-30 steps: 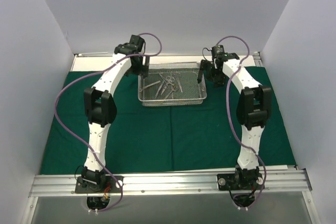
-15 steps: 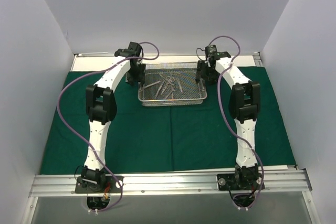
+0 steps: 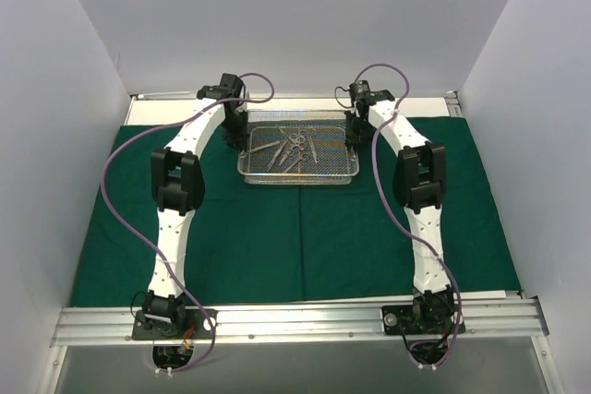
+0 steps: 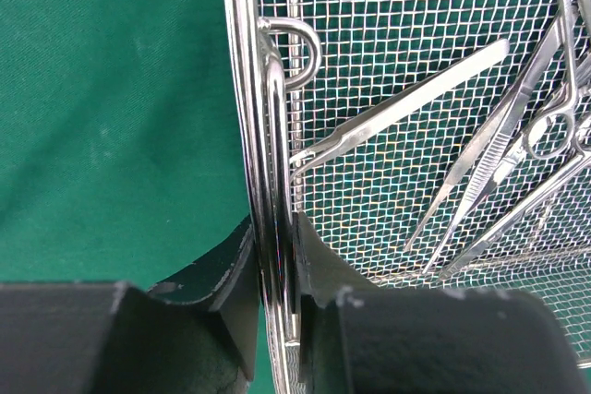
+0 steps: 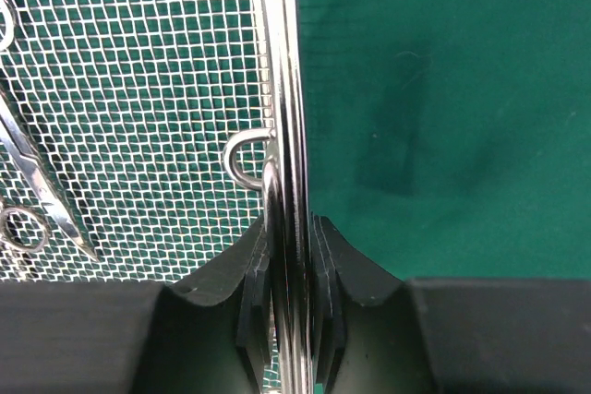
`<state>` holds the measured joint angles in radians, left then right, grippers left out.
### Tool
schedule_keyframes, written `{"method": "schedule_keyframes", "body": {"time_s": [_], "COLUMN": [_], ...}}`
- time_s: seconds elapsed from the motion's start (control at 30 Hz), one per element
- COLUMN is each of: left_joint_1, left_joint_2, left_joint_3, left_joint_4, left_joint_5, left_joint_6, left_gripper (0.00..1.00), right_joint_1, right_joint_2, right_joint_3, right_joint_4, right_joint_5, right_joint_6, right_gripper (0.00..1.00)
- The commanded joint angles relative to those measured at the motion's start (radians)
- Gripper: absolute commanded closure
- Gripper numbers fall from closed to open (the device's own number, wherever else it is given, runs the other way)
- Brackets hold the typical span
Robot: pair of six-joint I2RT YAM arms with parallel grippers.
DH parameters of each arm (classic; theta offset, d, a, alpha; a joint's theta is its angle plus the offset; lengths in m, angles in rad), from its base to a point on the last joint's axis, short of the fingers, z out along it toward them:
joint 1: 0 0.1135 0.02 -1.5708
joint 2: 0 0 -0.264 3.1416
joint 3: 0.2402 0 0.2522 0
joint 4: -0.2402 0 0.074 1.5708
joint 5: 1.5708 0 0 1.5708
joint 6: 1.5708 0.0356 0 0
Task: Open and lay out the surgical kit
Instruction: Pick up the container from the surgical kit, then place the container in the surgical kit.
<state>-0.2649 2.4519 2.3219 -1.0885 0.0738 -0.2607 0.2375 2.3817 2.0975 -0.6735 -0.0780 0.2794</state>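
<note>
Closely pinched, the left hand [image 4: 274, 274] has its two dark fingers [image 4: 222, 292] nearly together on the left end rim of the wire-mesh tray [image 4: 242, 89], one finger outside on the green cloth [image 4: 111, 117] side and one inside over the mesh. The right hand [image 5: 294, 265] grips the opposite end rim the same way, just below a small wire loop [image 5: 242, 159]. From above, the tray stands between the two wrists at the far middle of the cloth, its far rim near the cloth's far edge and the pale strip of worktop [image 3: 185, 110] beyond. A broad stretch of bare cloth lies between the tray and the arm bases, with more to either side out to the white walls [image 3: 55, 136]. The steel instruments [image 3: 294, 149] lie overlapped inside the tray, so their number is hard to tell. The wrist views cut off tweezers [image 4: 406, 103] and scissor handles [image 4: 547, 134] at their frame edges. In the top view the wrists cover both hands.
</note>
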Motion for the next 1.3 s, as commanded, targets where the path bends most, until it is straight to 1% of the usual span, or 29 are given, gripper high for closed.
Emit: {"method": "schedule_keyframes", "body": {"time_s": [0.0,0.2,0.3,0.4,0.43,0.47,0.53,0.57,0.63,0.67,0.77,0.8,0.9,1.13,1.27], "left_joint_1": [0.009,0.019,0.039,0.070,0.078,0.084,0.096,0.099,0.104,0.105,0.107,0.108,0.118,0.124,0.125], "left_joint_2": [-0.028,-0.114,-0.194,-0.304,-0.367,-0.399,-0.491,-0.516,-0.591,-0.616,-0.714,-0.737,-0.812,-0.944,-0.993], "left_joint_3": [0.068,0.073,0.016,-0.119,-0.160,-0.250,-0.333,-0.407,-0.479,-0.559,-0.683,-0.749,-0.858,-1.006,-1.076], "left_joint_4": [-0.014,-0.001,0.019,0.061,0.087,0.099,0.122,0.121,0.114,0.116,0.133,0.133,0.137,0.134,0.134], "left_joint_5": [0.058,0.012,-0.022,-0.025,-0.023,-0.022,-0.031,-0.034,-0.049,-0.051,-0.063,-0.065,-0.097,-0.126,-0.120], "left_joint_6": [0.015,-0.006,-0.012,-0.028,-0.029,-0.031,-0.034,-0.034,-0.040,-0.043,-0.054,-0.058,-0.063,-0.086,-0.097], "left_gripper": [0.97,0.98,0.98,0.98,0.98,0.98,0.98,0.98,0.98,0.98,0.98,0.98,0.98,0.98,0.98], "right_joint_1": [0.000,0.028,0.060,0.091,0.114,0.124,0.157,0.167,0.201,0.213,0.262,0.273,0.316,0.407,0.433], "right_joint_2": [0.002,-0.039,-0.067,-0.101,-0.120,-0.130,-0.165,-0.179,-0.208,-0.214,-0.228,-0.227,-0.207,-0.176,-0.171], "right_joint_3": [0.113,0.235,0.281,0.276,0.266,0.251,0.190,0.164,0.092,0.075,0.024,0.018,0.024,0.013,-0.005], "right_joint_4": [-0.023,-0.049,-0.072,-0.084,-0.086,-0.078,-0.061,-0.040,-0.015,0.003,0.037,0.044,0.057,0.068,0.080], "right_joint_5": [-0.003,0.017,0.027,0.047,0.052,0.053,0.043,0.038,0.026,0.026,0.018,0.015,0.007,0.018,0.020], "right_joint_6": [0.063,0.073,0.069,0.063,0.061,0.060,0.057,0.055,0.049,0.044,0.038,0.038,0.046,0.035,0.029], "right_gripper": [1.00,1.00,1.00,1.00,1.00,1.00,1.00,1.00,1.00,1.00,1.00,1.00,1.00,1.00,1.00]}}
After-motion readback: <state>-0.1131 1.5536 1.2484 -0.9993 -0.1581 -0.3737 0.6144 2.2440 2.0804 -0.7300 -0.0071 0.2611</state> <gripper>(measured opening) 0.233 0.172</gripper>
